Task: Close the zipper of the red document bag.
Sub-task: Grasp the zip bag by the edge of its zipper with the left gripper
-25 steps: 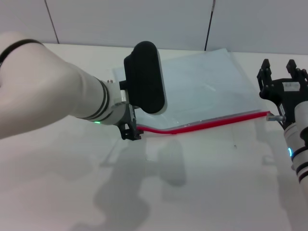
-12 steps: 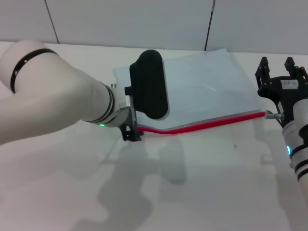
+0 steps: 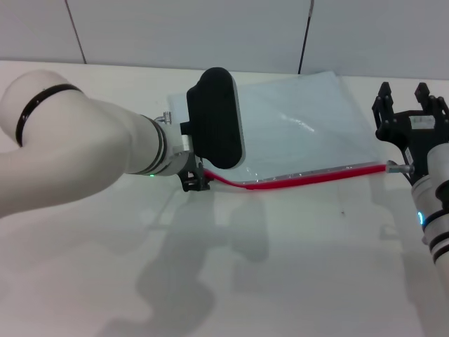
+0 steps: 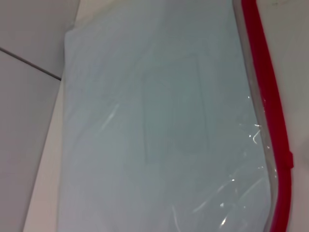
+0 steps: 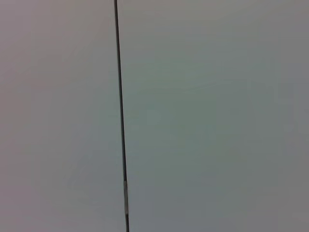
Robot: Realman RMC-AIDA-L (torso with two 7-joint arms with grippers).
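left gripper: at the left end of the zipper, touching it, fingers hidden so their grip cannot be told | right gripper: fingers apart, holding nothing, just past the zipper's right end | red document bag: lying flat on the white desk

Looks like lab or test room: bare white desk, plain grey wall panels split by dark seams.
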